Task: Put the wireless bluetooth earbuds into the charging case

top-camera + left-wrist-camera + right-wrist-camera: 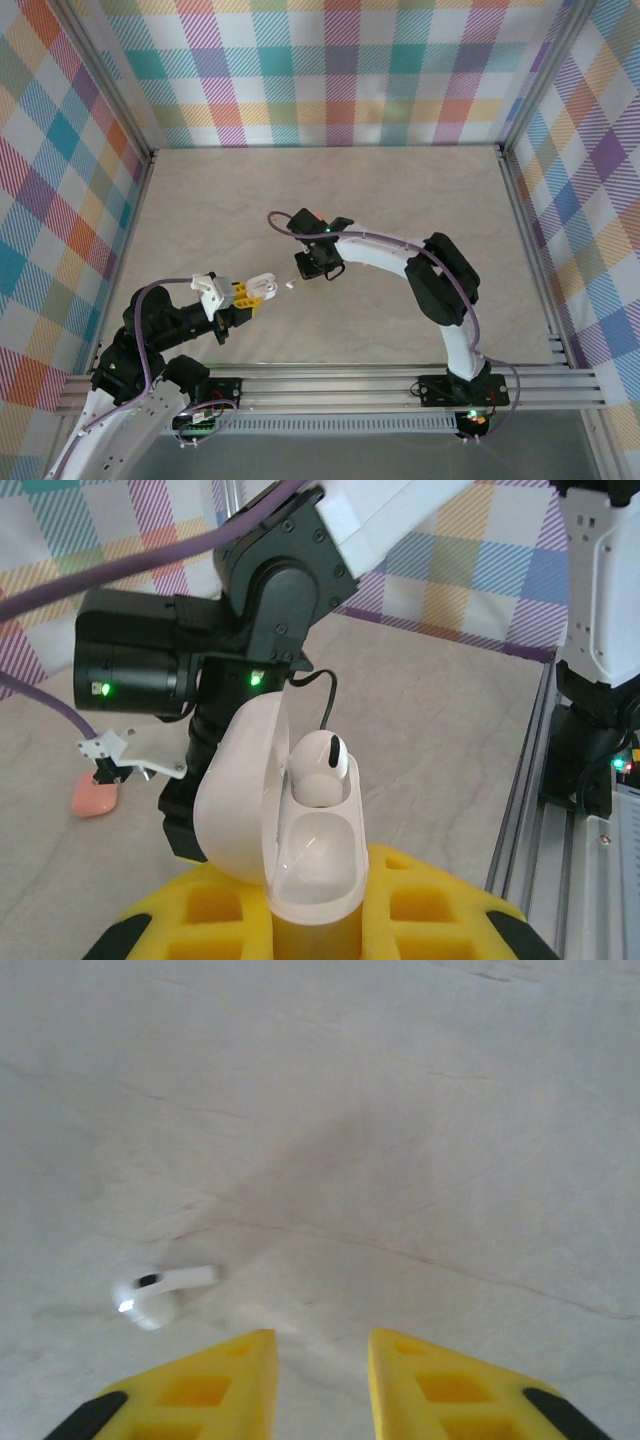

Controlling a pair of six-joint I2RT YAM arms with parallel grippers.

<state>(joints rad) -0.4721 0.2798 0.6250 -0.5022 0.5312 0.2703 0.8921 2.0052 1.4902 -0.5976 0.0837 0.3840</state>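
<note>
The left jaws are clenched on a white charging case [318, 880]. Their yellow fingers [430, 910] press its lower body from both sides, so the case stands upright between them with its top pointing away from the wrist. Its lid [240, 790] is swung open and leans off to the left of the jaws. One white earbud [322, 768] sits in the open case, its rounded head up and close against the lid. The smooth hollow of the case shows on the side nearer the jaws.

Beyond the case, straight ahead of the left jaws, we see the black wrist of the right arm [250, 600] hanging over the desk [450, 740]. Farther out, ahead and to the left, a small salmon-pink piece [95, 798] lies on the desk, partly behind a white bracket on that wrist. We cannot tell whether it is a bud or a case.

The right jaws are released. Their two yellow fingers stand apart and point down at the desk, with bare surface between them. A second white earbud [160, 1295] lies on its side just ahead of them and to the left, past the left fingertip and not touching it. Its stem points back toward the line of the jaws.

From above, the left arm [150, 320] reaches toward the right arm, and the two sets of jaws are near each other over the middle of the desk.
</note>
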